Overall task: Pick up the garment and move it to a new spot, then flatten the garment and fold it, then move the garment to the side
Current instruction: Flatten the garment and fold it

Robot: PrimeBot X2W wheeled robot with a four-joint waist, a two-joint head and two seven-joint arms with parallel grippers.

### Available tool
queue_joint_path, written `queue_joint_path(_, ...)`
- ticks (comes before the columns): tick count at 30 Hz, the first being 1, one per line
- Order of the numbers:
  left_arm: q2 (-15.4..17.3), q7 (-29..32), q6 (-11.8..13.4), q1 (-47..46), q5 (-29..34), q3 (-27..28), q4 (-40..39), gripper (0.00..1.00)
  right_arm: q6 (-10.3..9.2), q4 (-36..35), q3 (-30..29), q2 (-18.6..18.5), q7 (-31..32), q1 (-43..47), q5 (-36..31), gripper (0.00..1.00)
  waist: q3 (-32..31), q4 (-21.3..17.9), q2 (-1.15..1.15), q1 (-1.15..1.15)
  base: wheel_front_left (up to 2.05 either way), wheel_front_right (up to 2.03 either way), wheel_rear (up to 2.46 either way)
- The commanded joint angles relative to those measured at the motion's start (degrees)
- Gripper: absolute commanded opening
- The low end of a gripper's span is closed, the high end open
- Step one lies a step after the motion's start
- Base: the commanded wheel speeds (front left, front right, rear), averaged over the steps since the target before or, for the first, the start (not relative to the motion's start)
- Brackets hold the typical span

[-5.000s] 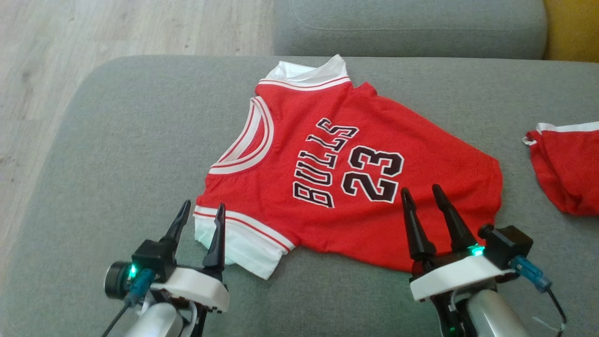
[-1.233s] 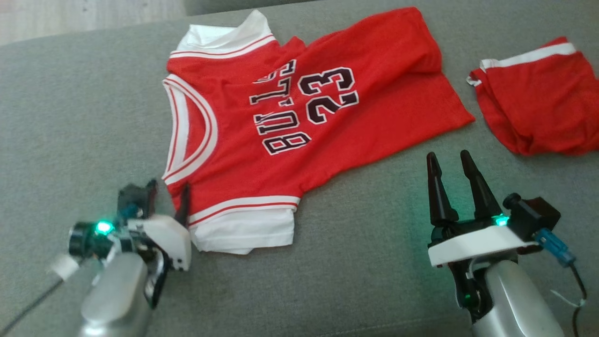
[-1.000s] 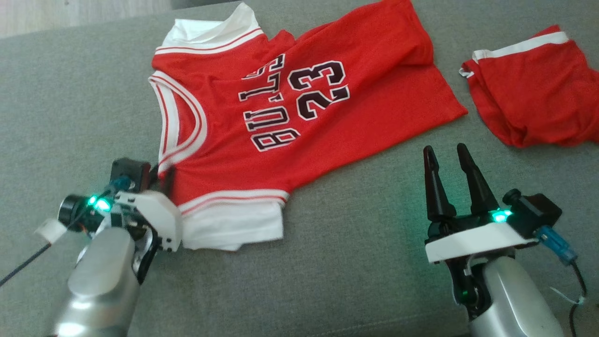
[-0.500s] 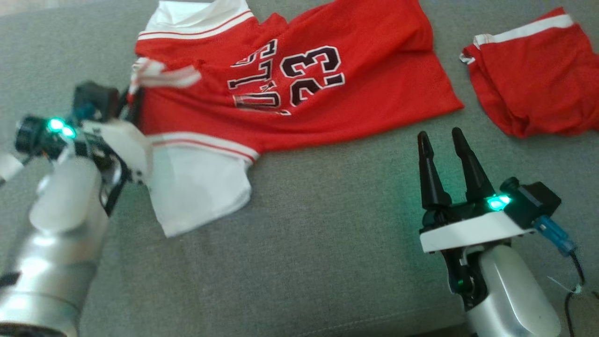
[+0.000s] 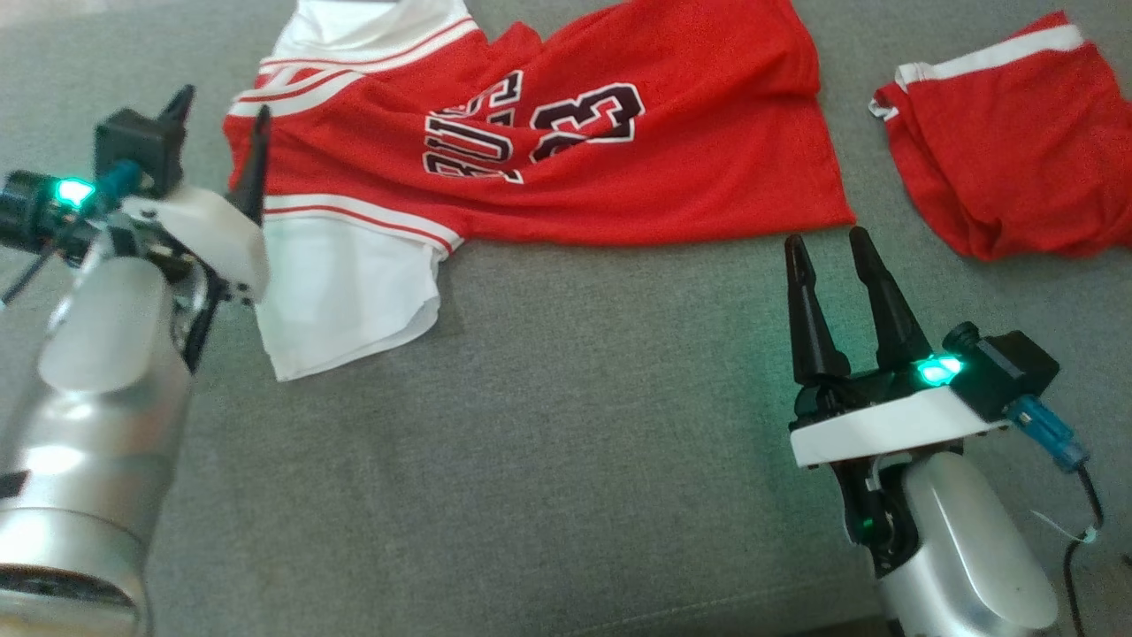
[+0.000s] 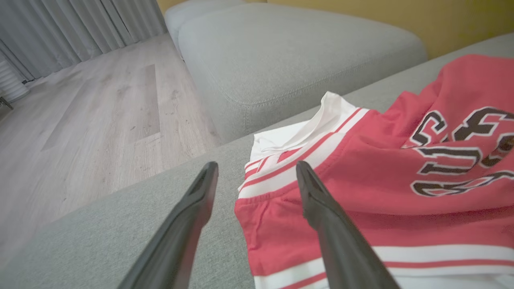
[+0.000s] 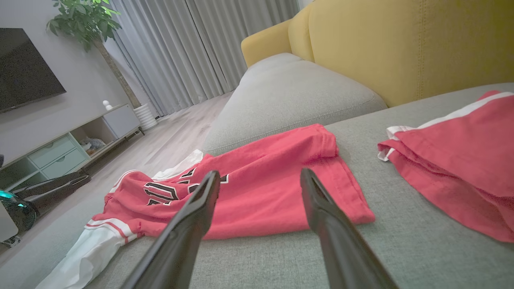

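The garment (image 5: 619, 186), a red jersey with white trim and black lettering, lies rumpled on the grey sofa seat (image 5: 575, 442); creases in its middle hide part of the letters. A white sleeve (image 5: 345, 292) spreads toward me. My left gripper (image 5: 219, 124) stands open at the jersey's left edge. In the left wrist view that gripper (image 6: 255, 166) holds nothing, and its right finger hangs over the jersey's (image 6: 361, 188) red hem. My right gripper (image 5: 824, 241) is open and empty, just short of the jersey's near right corner, with the jersey (image 7: 281, 160) ahead of this gripper (image 7: 260, 174).
A second red garment (image 5: 1008, 150) with a white band lies at the right, apart from the jersey. Another grey cushion (image 6: 289, 60) sits beyond the seat, with the yellow sofa back (image 7: 401, 48) behind it. Wood floor (image 6: 100, 120) drops off at the left.
My left gripper, which had shut on the jersey's left edge and lifted it away from me, has opened and let it go. The edge now lies clear of the letters. The right arm moved a little.
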Motion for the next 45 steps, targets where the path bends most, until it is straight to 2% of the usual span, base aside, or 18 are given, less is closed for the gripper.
queue_joint_path(1, 1.4, -1.8, 0.5, -1.0, -0.7, 1.1, -1.2, 1.0, 0.21, -1.5, 0.9, 0.0, -0.6, -0.7, -0.5, 1.0, -1.0, 0.8, 0.0, 0.0, 0.0, 0.0, 0.0)
queue_joint_path(6, -1.6, -7.2, 2.3, 3.6, -2.9, 2.4, -2.5, 1.0, 0.21, -1.4, -0.9, 0.0, -0.6, -0.2, -1.4, 1.0, -3.9, 2.9, 0.0, 0.0, 0.0, 0.0, 0.0)
queue_joint_path(10, -4.2, -8.9, 4.0, 9.1, -4.8, 3.9, -7.4, 1.0, 0.21, -1.1, -2.1, 0.0, -0.6, 1.0, -2.6, 1.0, -6.2, 5.0, 0.0, 0.0, 0.0, 0.0, 0.0)
queue_joint_path(17, -7.4, -9.2, 7.8, 24.0, -5.6, 6.7, -25.6, 1.0, 0.21, -1.0, -4.1, 0.0, -0.6, 3.5, -3.8, 1.0, -8.5, 8.6, 0.0, 0.0, 0.0, 0.0, 0.0)
queue_joint_path(22, -8.6, -9.2, 10.6, 35.4, -2.4, 7.4, -39.9, 1.0, 0.21, -1.4, -4.6, 0.0, -0.6, 4.8, -4.1, 1.0, -8.7, 10.3, 0.0, 0.0, 0.0, 0.0, 0.0)
queue_joint_path(23, -8.8, -9.2, 10.6, 36.6, -2.2, 7.4, -40.9, 1.0, 0.21, -1.4, -4.5, 0.0, -0.6, 4.8, -4.1, 1.0, -8.7, 10.3, 0.0, 0.0, 0.0, 0.0, 0.0)
queue_joint_path(27, -9.0, -9.2, 10.2, 38.1, -1.6, 6.9, -41.6, 1.0, 0.21, -1.5, -3.9, 0.0, -0.6, 4.5, -4.4, 1.0, -8.5, 10.0, 0.0, 0.0, 0.0, 0.0, 0.0)
queue_joint_path(34, -7.9, -7.2, 9.4, 35.1, -1.6, 6.7, -37.4, 1.0, 0.21, -2.0, -3.1, 0.0, -0.4, 3.7, -4.8, 1.0, -6.8, 8.0, 0.0, 0.0, 0.0, 0.0, 0.0)
queue_joint_path(41, -6.7, -0.7, 9.4, 31.3, -2.9, 7.3, -27.7, 1.0, 0.21, -2.3, -2.9, 0.0, -0.4, 3.2, -4.7, 1.0, -4.3, 5.7, 0.0, 0.0, 0.0, 0.0, 0.0)
queue_joint_path(45, -6.3, 0.4, 10.0, 29.5, -3.6, 8.1, -22.5, 1.0, 0.21, -2.4, -3.1, 0.0, -0.5, 2.9, -4.7, 1.0, -3.2, 4.9, 0.0, 0.0, 0.0, 0.0, 0.0)
